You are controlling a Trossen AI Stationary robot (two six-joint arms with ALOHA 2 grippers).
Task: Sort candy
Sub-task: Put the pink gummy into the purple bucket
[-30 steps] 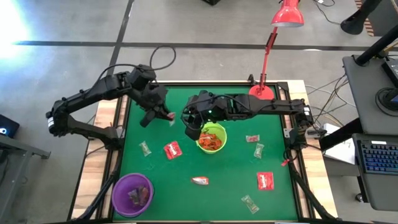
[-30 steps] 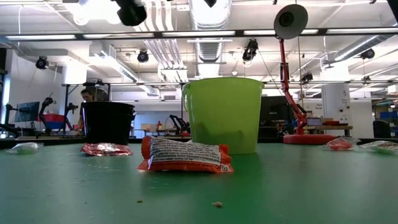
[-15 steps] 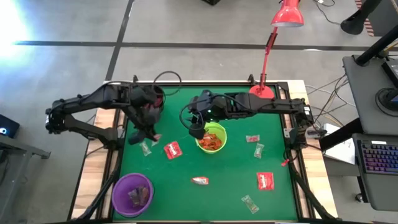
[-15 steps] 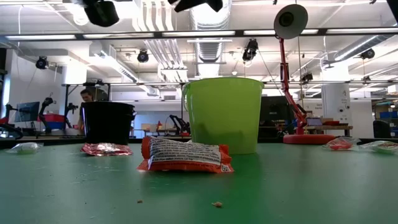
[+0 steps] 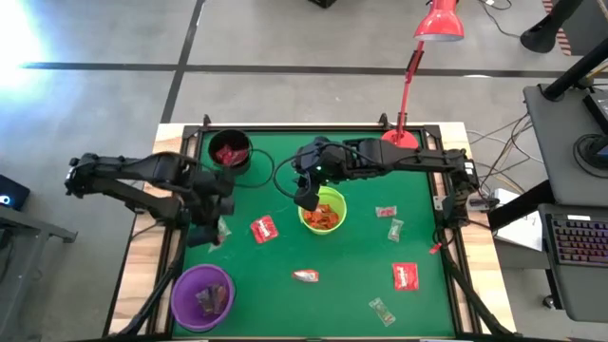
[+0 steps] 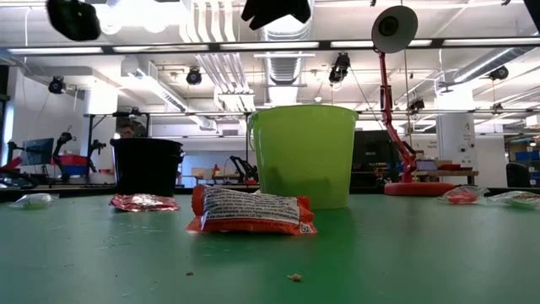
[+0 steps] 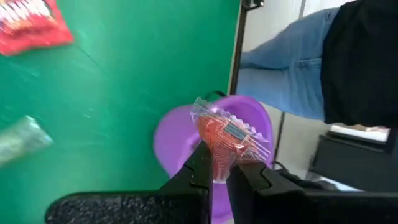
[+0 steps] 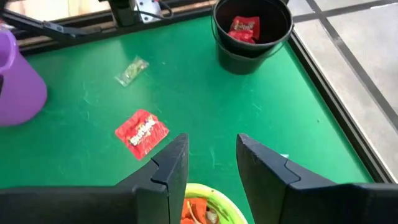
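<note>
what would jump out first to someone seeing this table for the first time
Probably the lime-green bowl of orange-red candy at the middle of the green table, with the right hand open well above its rim. Next, the left hand near the table's left edge, shut on a clear-wrapped red candy, with the purple bowl in the near-left corner. A black bowl holding red packets sits at the far left.

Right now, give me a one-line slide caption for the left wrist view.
Left gripper shut on a clear-wrapped red candy, purple bowl beyond it on the green table.
</note>
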